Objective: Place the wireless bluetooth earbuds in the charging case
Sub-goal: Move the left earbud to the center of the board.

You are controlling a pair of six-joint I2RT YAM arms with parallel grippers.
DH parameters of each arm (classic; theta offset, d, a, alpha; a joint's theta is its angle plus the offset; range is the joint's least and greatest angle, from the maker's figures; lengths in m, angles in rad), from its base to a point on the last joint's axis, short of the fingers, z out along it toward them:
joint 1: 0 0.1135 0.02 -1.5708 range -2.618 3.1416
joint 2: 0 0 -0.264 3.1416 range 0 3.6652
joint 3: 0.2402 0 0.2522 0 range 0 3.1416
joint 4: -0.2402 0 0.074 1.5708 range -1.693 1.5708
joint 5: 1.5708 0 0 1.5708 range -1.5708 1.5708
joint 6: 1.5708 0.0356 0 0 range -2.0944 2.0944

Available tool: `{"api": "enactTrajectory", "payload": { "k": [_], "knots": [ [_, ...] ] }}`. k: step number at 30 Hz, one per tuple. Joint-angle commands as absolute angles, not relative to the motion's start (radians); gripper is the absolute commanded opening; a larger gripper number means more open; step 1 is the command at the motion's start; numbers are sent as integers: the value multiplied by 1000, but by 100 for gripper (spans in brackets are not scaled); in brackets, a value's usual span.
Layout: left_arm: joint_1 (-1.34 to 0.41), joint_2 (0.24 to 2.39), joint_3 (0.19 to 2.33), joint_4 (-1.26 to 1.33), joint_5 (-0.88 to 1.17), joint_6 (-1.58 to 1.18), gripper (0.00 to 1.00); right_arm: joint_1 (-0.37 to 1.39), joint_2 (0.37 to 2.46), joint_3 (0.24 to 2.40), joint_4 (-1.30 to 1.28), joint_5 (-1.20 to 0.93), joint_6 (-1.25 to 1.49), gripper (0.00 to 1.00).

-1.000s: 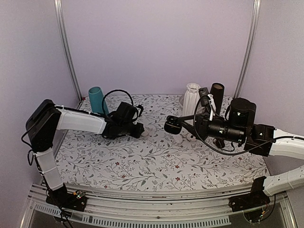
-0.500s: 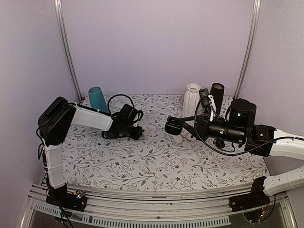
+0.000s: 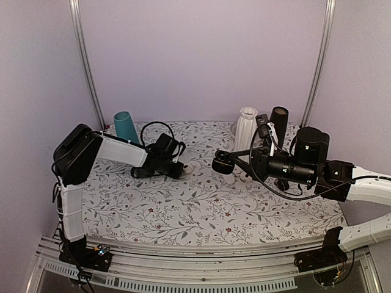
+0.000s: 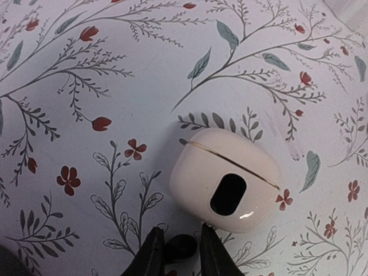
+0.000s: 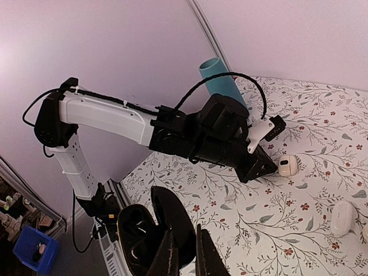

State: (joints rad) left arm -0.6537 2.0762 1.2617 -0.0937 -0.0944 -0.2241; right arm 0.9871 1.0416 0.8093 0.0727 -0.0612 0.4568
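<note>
— While the left arm [image 3: 119, 152] is stretching low across the floral tablecloth [image 4: 86, 69], which step is in hand?

— Picking up; the left gripper [image 4: 181, 257] is pinching a black earbud [image 4: 180, 246] between narrow fingers, both appearing to touch it, right at the cloth; a pale rounded case [image 4: 227, 179] with a dark oval mark is lying just beside it, untouched.

— And where is the charging case waiting?

— Off the table; the right gripper [image 5: 184, 253] is clamping the glossy black charging case [image 5: 138, 238] in mid-air near the middle of the table, well apart from the left gripper; its lid seems to be standing open, though the wrist view is dark there.

— How are the arms posing?

— The left forearm is angling down with its wrist close to the cloth; the right arm [image 3: 293, 168] is reaching in level from the right side, presenting the case toward the left.

— What is the next move calling for?

— Probably lifting the earbud clear without nudging the pale case, then carrying it across and lining it up over a socket; such a tiny, smooth piece could slip or twist, so a gentle lift seems wise; the second earbud I cannot find.
</note>
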Motion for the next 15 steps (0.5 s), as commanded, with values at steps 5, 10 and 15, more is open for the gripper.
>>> {"api": "enactTrajectory", "payload": {
  "k": [5,10,15],
  "knots": [
    [-639,2095,1280,-72,-38,-176,14,981,1046,810,62,-59,463,3],
    [-640,2081,1266,-58,51,-151,8,980,1047,812,33,-28,439,3],
    [-650,2002,1171,-11,220,-146,6,980,1055,811,2,6,411,3]
  ]
}}
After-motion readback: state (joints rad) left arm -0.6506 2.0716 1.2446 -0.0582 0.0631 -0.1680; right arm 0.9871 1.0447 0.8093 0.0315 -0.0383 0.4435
